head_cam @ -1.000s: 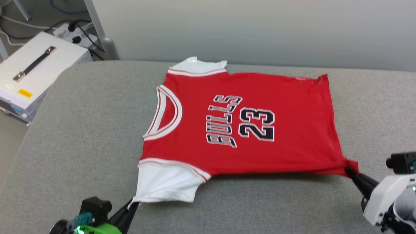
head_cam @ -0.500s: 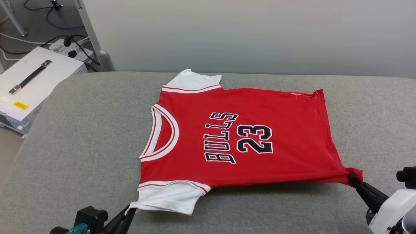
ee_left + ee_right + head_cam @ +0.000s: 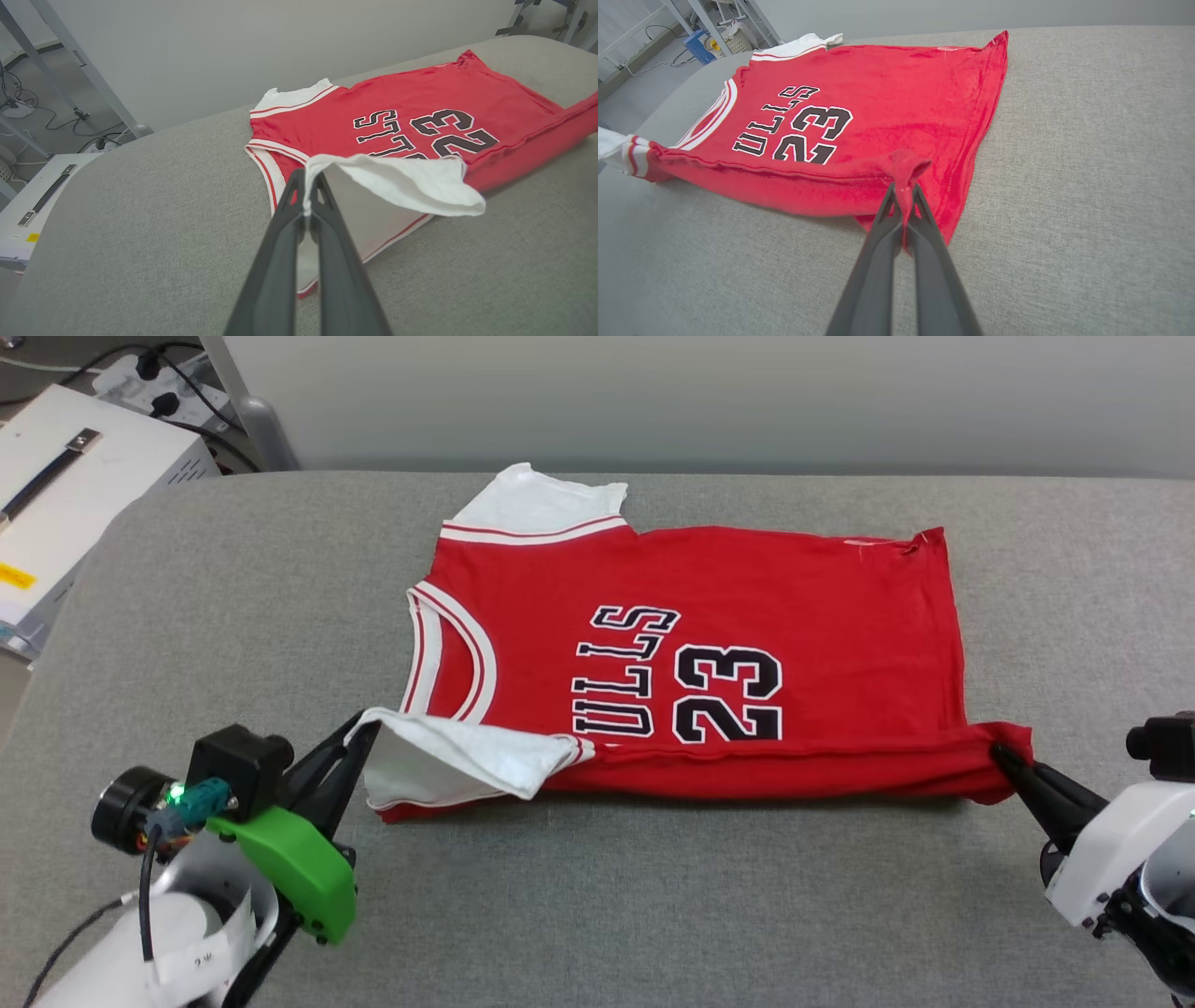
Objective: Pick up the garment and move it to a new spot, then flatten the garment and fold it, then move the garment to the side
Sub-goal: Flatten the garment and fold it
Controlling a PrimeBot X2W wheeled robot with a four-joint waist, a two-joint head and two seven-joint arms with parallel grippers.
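The garment (image 3: 747, 597), a red jersey with white sleeves and black "BULLS 23" print, lies front up on the grey padded table (image 3: 597, 915), collar to the left. Its near edge is lifted and rolled back over the print, covering the first letter. My left gripper (image 3: 366, 733) is shut on the edge of the near white sleeve (image 3: 397, 182), which is raised off the table. At the near right, my right gripper (image 3: 1001, 756) is shut on the red hem corner (image 3: 906, 170). The far white sleeve (image 3: 537, 504) lies flat.
A white case with a black handle (image 3: 65, 485) and a power strip with cables (image 3: 149, 383) stand off the table's far left. A pale wall (image 3: 709, 401) runs behind the table. Grey table surface spreads on every side of the jersey.
My left gripper has lifted the near sleeve and carried it away from me over the jersey while my right gripper stayed nearly in place, so the near sleeve and hem now fold over the front. The head camera has also shifted.
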